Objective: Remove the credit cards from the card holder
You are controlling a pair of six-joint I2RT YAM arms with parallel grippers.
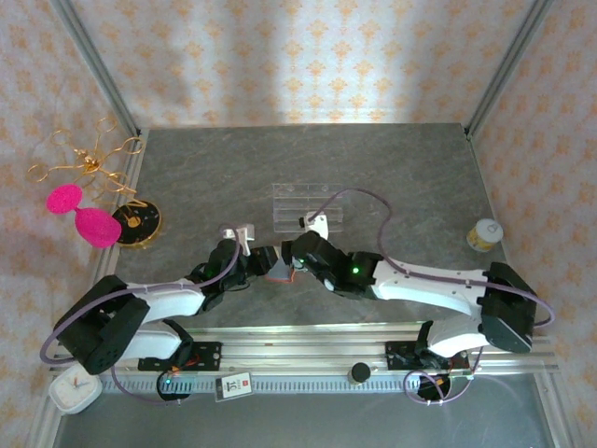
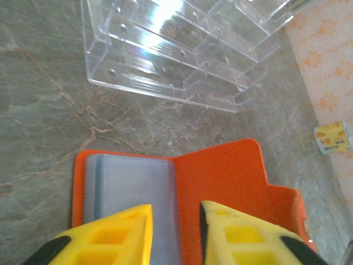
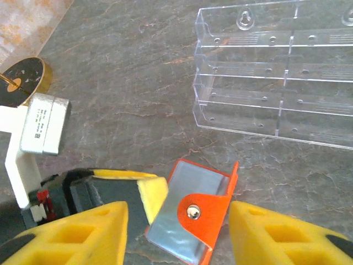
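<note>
The card holder (image 1: 278, 273) is a small orange-red wallet lying open on the grey table between my two grippers. Its greyish inner panel (image 2: 129, 187) faces up. An orange flap with a metal snap (image 3: 201, 212) stands open beside the panel. The credit cards are hidden inside the holder. My left gripper (image 2: 176, 215) has its yellow fingers a narrow gap apart, low over the panel's edge and the fold. One left fingertip (image 3: 151, 193) hovers above the holder. My right gripper (image 3: 177, 215) hangs open above the holder, one finger on each side, holding nothing.
A clear acrylic slotted rack (image 1: 308, 207) lies just beyond the holder (image 3: 276, 83). A small yellow-and-white jar (image 1: 484, 234) stands at the right. A black gold-rimmed disc (image 1: 137, 220) and pink pieces (image 1: 84, 215) sit at the left edge.
</note>
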